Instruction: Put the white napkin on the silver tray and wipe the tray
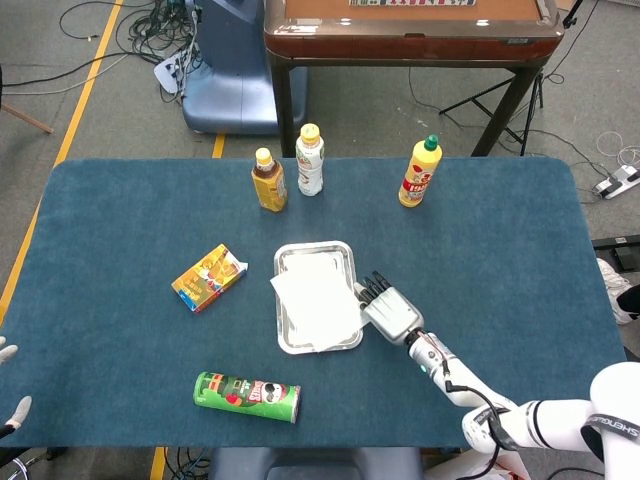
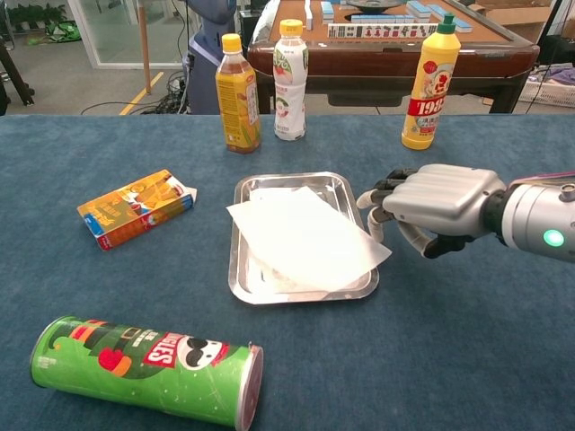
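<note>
Closest to the camera is the green chip can (image 2: 148,371), lying on its side at the front left of the blue surface (image 2: 467,359). A bit further back on the left sits an orange snack box (image 2: 137,207). Middle of the surface: the silver tray (image 2: 244,280), long axis running front to back, and the white napkin (image 2: 305,235) is already in it, lying skewed so its corners hang over the tray's left and right rims. Nothing else in the tray that I can see.

Just right of the tray is the right robot hand (image 2: 429,207), fingers curled down and pointing left at the napkin's right edge. Looks like it's holding nothing, though honestly I can't tell if the fingertips touch the paper. The left robot hand (image 1: 8,380) barely peeks in at the far left edge, so no idea what its fingers are doing. The right one is clearly nearer, so I'd guess the wipe starts with it sliding left onto the napkin.

Back row: two drink bottles (image 2: 238,93) and a yellow sauce bottle (image 2: 430,83).
</note>
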Robot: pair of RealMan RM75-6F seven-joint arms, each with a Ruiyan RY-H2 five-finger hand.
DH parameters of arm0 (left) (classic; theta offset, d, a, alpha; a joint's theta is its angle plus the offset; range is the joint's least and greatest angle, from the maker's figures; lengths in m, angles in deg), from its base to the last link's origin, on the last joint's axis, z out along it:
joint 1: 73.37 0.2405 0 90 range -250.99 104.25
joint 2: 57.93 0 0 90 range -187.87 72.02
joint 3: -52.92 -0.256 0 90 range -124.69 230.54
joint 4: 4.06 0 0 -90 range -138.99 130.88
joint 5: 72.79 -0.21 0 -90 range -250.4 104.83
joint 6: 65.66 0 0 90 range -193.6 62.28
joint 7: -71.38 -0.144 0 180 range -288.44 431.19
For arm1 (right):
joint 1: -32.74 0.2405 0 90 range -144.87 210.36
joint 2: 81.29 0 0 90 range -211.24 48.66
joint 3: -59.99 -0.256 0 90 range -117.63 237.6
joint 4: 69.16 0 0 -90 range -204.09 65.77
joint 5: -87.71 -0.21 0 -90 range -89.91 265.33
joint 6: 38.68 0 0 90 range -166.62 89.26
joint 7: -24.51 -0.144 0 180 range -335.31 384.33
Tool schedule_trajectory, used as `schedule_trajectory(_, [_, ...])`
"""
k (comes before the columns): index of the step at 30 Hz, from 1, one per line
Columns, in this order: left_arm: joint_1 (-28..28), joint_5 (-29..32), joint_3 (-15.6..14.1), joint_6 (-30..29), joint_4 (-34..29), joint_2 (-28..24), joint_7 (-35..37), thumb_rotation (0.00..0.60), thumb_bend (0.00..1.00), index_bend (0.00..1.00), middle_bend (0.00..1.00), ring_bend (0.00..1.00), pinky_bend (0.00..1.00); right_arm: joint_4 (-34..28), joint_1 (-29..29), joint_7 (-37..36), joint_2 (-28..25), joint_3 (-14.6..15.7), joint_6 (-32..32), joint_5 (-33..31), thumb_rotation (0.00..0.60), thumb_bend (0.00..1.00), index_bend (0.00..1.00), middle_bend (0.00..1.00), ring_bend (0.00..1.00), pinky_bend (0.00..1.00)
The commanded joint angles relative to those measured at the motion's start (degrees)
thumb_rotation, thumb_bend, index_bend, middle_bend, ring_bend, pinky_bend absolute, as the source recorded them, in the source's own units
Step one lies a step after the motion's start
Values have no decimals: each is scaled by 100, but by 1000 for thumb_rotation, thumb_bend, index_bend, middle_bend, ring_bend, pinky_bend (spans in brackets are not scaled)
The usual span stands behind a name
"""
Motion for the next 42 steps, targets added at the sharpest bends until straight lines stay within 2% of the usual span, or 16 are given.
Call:
schedule_trajectory(1, [0,3,3,-4,5,-2,6,600,274,203,123,120,0,4,1,3,41,-18,20,8,600,1000,333,34,0,0])
schedule_trajectory(18, [42,50,7,-40,59,-14,94,600,274,203,123,120,0,83,70,116,335,-123,111,2,600,1000,333,34,0,0])
schedule_trajectory(26, [49,41,11,-58,79,-15,123,600,274,203,122,120,0,-162,123,-35,254,-380,-8,109,600,1000,333,34,0,0])
schedule_trajectory(36, [87,57,3,-92,57,-41,115,600,274,203,123,120,0,72,441,-72,942,-649,262,69,600,1000,333,34,0,0])
schedule_trajectory(42, [123,91,-1,-108,89,-44,158,600,274,203,123,120,0,282,614,19,1289,-691,390,-37,600,1000,333,34,0,0])
